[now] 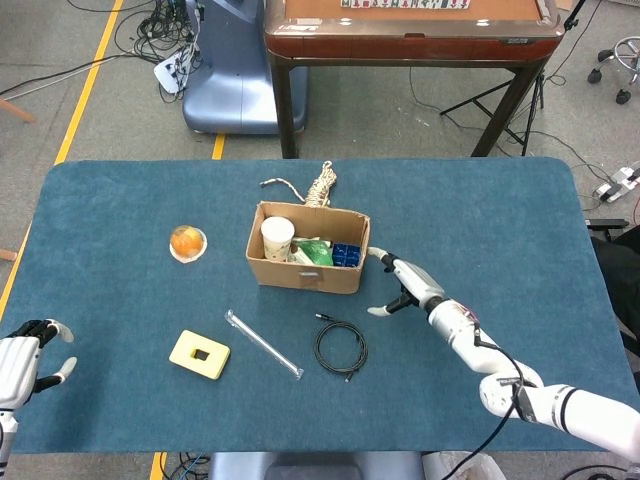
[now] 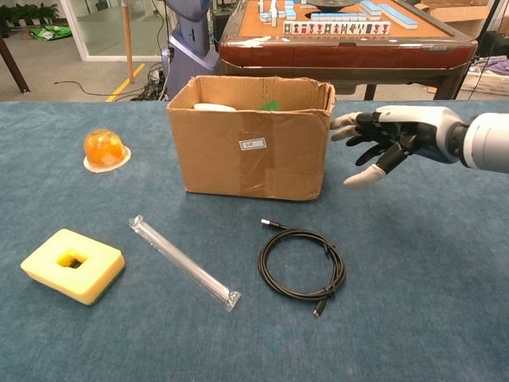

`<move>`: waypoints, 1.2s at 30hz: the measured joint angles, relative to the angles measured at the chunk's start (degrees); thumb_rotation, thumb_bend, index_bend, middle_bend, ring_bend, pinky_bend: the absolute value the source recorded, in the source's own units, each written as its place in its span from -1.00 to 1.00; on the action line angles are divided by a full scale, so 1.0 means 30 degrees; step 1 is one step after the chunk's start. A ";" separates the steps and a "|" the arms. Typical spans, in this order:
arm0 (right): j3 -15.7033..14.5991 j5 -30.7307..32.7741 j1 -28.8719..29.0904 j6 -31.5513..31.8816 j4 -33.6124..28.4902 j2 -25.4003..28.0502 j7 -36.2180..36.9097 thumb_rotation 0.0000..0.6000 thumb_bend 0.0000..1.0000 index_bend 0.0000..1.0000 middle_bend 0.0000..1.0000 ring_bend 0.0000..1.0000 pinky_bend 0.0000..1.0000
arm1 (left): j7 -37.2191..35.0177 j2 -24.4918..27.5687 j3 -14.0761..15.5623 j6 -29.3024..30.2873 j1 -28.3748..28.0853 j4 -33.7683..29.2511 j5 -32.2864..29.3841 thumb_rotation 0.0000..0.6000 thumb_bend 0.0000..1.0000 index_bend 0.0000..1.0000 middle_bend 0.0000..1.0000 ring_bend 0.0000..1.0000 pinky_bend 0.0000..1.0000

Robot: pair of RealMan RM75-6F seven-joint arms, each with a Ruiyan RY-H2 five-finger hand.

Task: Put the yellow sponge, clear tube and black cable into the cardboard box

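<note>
The cardboard box (image 1: pixel 307 262) (image 2: pixel 251 139) stands mid-table, with a paper cup and coloured packets inside. My right hand (image 1: pixel 403 284) (image 2: pixel 386 137) is open, fingers spread, touching the box's right side. A yellow sponge (image 1: pixel 199 354) (image 2: pixel 72 265) with a square hole lies front left. The clear tube (image 1: pixel 263 343) (image 2: pixel 184 262) lies diagonally between the sponge and the coiled black cable (image 1: pixel 341 349) (image 2: pixel 302 266), which sits in front of the box. My left hand (image 1: pixel 22 363) hovers open over the table's front left edge, holding nothing.
An orange dome on a white disc (image 1: pixel 187 242) (image 2: pixel 104 150) sits left of the box. A coiled rope (image 1: pixel 316 188) lies just behind the box. A mahjong table (image 1: pixel 413 30) stands beyond the blue table's far edge.
</note>
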 measured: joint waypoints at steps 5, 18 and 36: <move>0.0215 0.0466 0.0678 0.0014 -0.0183 -0.0440 -0.0528 1.00 -0.79 -0.88 -0.86 -0.92 -0.62 | -0.0024 0.0052 -0.0009 0.0010 0.0012 -0.0040 -0.0011 1.00 -0.56 0.00 -0.13 -0.33 0.07; 0.0348 0.1940 0.1763 0.0486 -0.0201 -0.1328 -0.1926 1.00 -0.79 -0.88 -0.84 -0.92 -0.62 | 0.0019 0.0177 0.0012 0.0103 0.0111 -0.0173 -0.0029 1.00 -0.56 0.00 -0.13 -0.33 0.07; -0.1803 -0.1830 -0.2295 0.5039 -0.4810 0.3529 -0.2098 1.00 -0.78 -0.72 -0.69 -0.92 -0.62 | 0.0306 0.0108 0.0122 0.0092 0.0102 -0.0346 0.0203 1.00 -0.56 -0.01 -0.13 -0.33 0.07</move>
